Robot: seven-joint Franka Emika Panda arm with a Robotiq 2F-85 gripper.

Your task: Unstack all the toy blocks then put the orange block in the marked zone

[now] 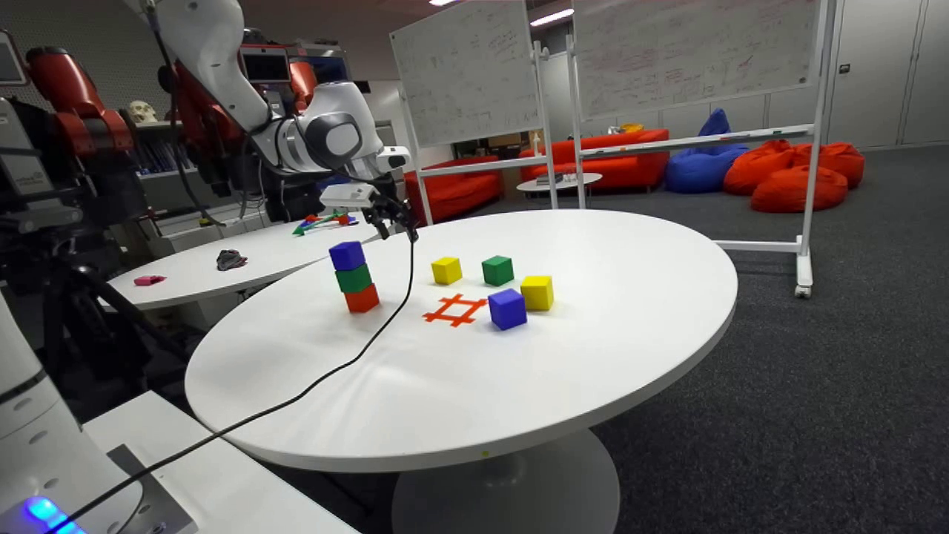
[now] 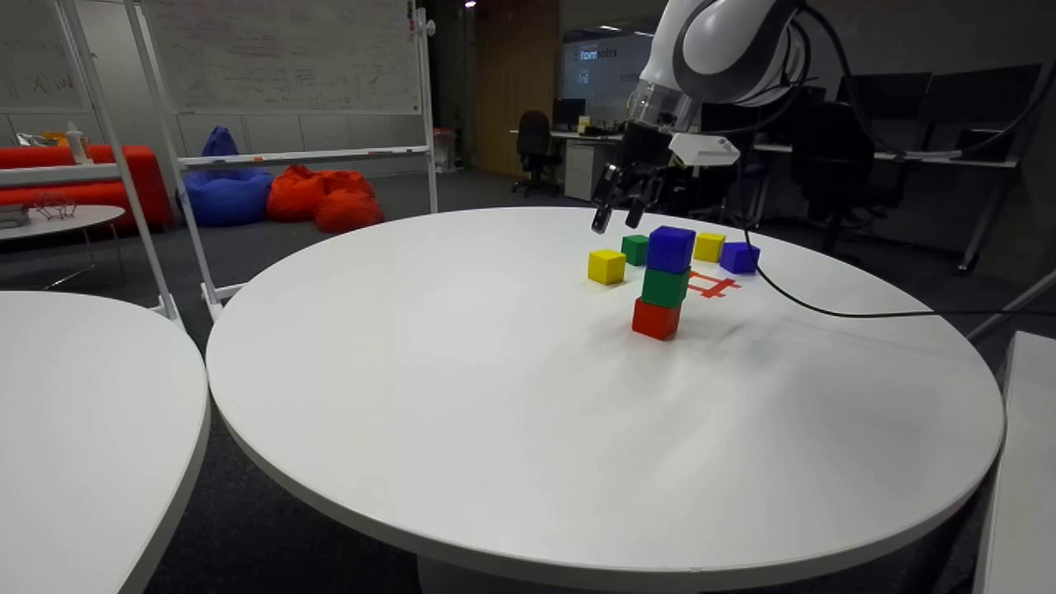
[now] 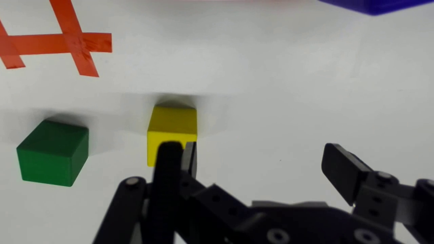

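Note:
A stack stands upright on the round white table: a blue block on a green block on a red-orange block. The stack also shows in an exterior view, with its blue top and red-orange bottom. The marked zone is a crossed orange tape square, partly seen in the wrist view. My gripper is open and empty above the table, behind the stack in both exterior views. In the wrist view its fingers are wide apart; the left one overlaps a yellow block.
Loose blocks lie around the tape: a yellow block, a green block, another yellow block and a blue block. A black cable hangs from the arm across the table. A second table adjoins.

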